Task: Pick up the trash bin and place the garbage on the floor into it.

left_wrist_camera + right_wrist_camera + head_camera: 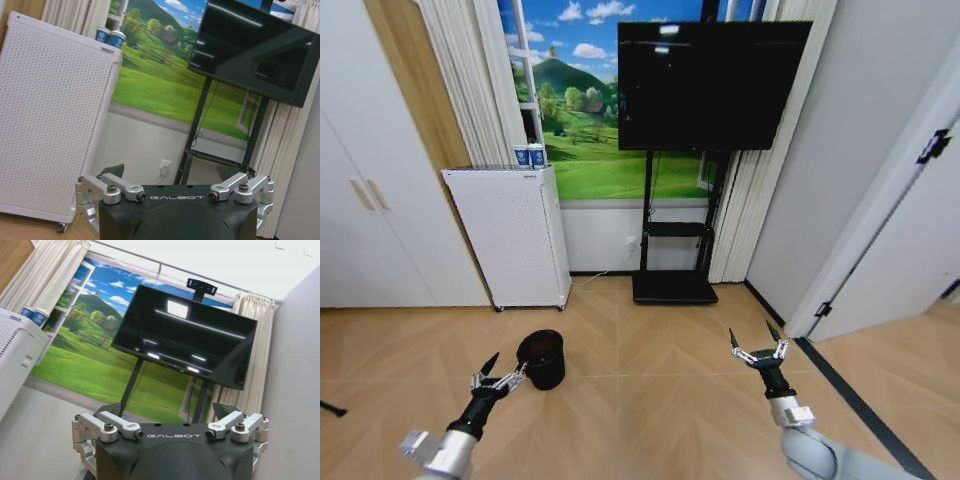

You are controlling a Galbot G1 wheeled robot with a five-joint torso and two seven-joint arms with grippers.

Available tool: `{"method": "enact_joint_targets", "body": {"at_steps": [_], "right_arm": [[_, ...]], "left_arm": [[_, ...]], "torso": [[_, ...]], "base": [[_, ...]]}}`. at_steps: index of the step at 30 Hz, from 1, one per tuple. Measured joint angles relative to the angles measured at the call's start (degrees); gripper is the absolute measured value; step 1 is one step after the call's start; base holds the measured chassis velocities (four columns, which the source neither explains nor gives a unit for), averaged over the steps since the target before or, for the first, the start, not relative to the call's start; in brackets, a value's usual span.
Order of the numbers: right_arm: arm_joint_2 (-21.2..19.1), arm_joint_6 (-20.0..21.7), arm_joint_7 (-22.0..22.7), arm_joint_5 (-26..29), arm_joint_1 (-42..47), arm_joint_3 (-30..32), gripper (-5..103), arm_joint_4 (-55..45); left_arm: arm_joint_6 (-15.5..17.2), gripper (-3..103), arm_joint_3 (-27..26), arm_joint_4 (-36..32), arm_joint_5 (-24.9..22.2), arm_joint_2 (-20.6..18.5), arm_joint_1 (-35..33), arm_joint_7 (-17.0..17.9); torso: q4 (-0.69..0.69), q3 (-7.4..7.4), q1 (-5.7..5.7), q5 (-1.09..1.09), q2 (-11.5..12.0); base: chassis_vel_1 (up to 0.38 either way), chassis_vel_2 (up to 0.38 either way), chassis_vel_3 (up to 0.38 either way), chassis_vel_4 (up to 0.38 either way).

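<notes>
Since the small black trash bin (542,358) standing on the wood floor (650,390) looks light and rigid, its thin rim suits the wide-spread left pincer (504,371) just beside it, while the right pincer (760,350) hangs wide open well apart.

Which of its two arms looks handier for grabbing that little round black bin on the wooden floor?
The left. Its left gripper, fingers spread, sits right beside the small round black trash bin. The right gripper, also open, hangs well off to the other side.

1. Your left pincer (507,372) has silver linkages, dark pointed tips and a black wrist.
2. Your right pincer (758,349) matches, on a grey forearm.
3. Both black housings read "GALBOT", with silver screw-fastened links.
</notes>
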State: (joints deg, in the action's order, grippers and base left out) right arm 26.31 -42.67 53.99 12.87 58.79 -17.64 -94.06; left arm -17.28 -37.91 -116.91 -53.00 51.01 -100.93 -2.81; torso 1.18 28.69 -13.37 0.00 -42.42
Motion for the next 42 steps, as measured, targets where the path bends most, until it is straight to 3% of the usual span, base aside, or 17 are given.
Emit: {"method": "enact_joint_targets", "body": {"at_steps": [11,16,24,33,36,39,42], "right_arm": [[1.22,0.27,0.74,-5.56,5.83,5.82,100,0.99],[1.29,-0.44,-0.25,-5.45,7.57,7.86,100,-0.14],[1.51,-0.24,-0.05,-5.37,11.15,11.87,100,-1.65],[1.9,-0.67,0.07,-5.63,11.16,12.05,100,-0.51],[2.17,-0.68,0.3,-6.15,11.02,11.87,100,-0.31],[2.57,-0.59,1.22,-7.11,10.79,11.28,100,0.25],[2.74,-0.47,1.86,-7.61,10.18,10.69,100,0.75]], "left_arm": [[-0.34,100,0.17,0.41,0.13,0.41,-0.23,-0.41],[-0.36,100,0.51,0.42,0.16,0.61,-0.3,-0.41],[-0.42,100,1.23,0.42,0.45,1.22,-0.1,-0.33],[-0.45,100,2.01,0.58,0.67,1.47,0.49,-0.16],[-0.45,100,2.35,0.64,0.65,1.47,0.87,0.09],[-0.44,100,2.65,0.67,0.66,1.59,1.06,0.18],[-0.41,100,3.05,0.9,0.68,1.8,1.4,0.22]], "torso": [[0.01,0.0,0.0,0.07,0.0],[-0.03,-0.01,0.01,-0.04,0.0],[-0.01,0.0,0.0,0.0,0.0],[-0.01,-0.01,0.0,0.02,0.0],[-0.04,0.0,0.0,-0.07,0.0],[-0.01,0.0,0.01,0.04,0.0],[-0.02,-0.01,0.02,-0.05,-0.01]], "base": [[-0.209,-0.217,0.224,0.191],[0.045,0.025,-0.022,0.001],[0.079,-0.025,-0.081,0.021],[0.13,-0.174,-0.151,0.185],[0.284,-0.218,-0.236,0.243],[0.288,-0.243,-0.33,0.256],[0.3,-0.301,-0.303,0.333]]}}
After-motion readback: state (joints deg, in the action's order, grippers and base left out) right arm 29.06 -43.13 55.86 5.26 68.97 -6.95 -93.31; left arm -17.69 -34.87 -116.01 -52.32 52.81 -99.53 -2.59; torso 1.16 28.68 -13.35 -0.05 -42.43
